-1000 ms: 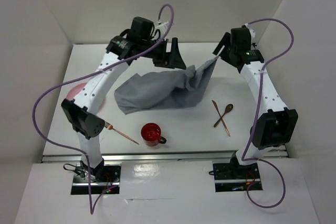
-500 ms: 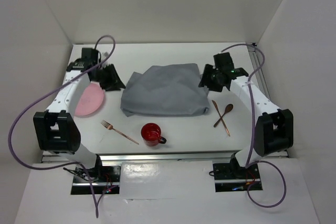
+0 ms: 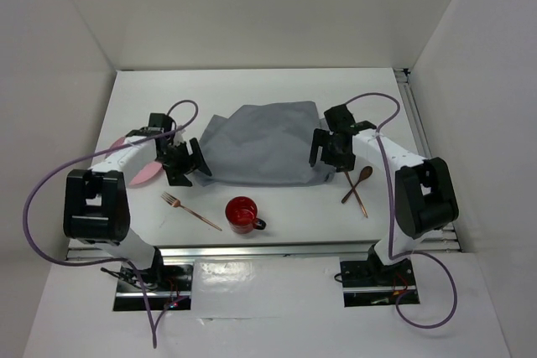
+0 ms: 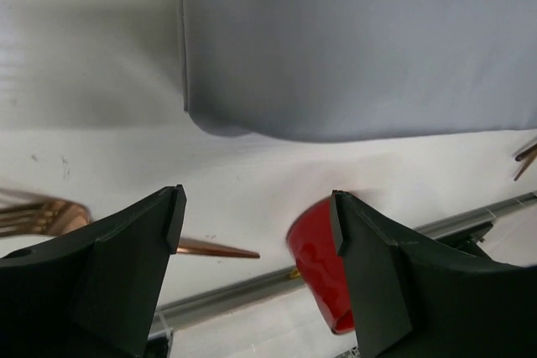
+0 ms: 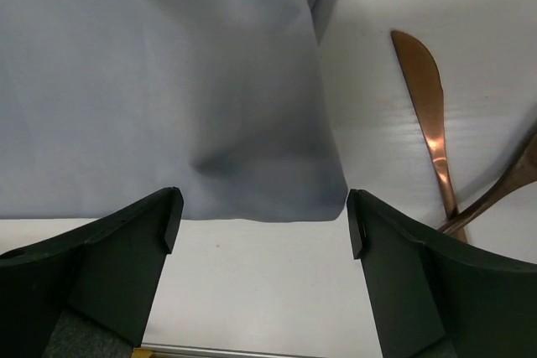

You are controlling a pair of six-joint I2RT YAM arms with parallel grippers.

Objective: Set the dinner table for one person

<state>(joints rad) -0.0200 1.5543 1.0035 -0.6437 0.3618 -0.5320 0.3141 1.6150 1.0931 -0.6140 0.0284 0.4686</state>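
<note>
Plainly we hold both pincers open and empty: left gripper [image 3: 188, 164] at seven o'clock of the grey cloth [image 3: 264, 144], right gripper [image 3: 323, 152] at five.

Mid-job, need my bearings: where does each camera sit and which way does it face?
Top external: above and behind the robot, looking down on the dinner table; both arms show, flanking the grey cloth.
Left wrist: looks down at the cloth's near left corner, red mug and fork; open left gripper shows.
Right wrist: looks down at the cloth's near right corner, knife and spoon; open right gripper shows.
Shared: both wrist views see the cloth's near edge.
</note>
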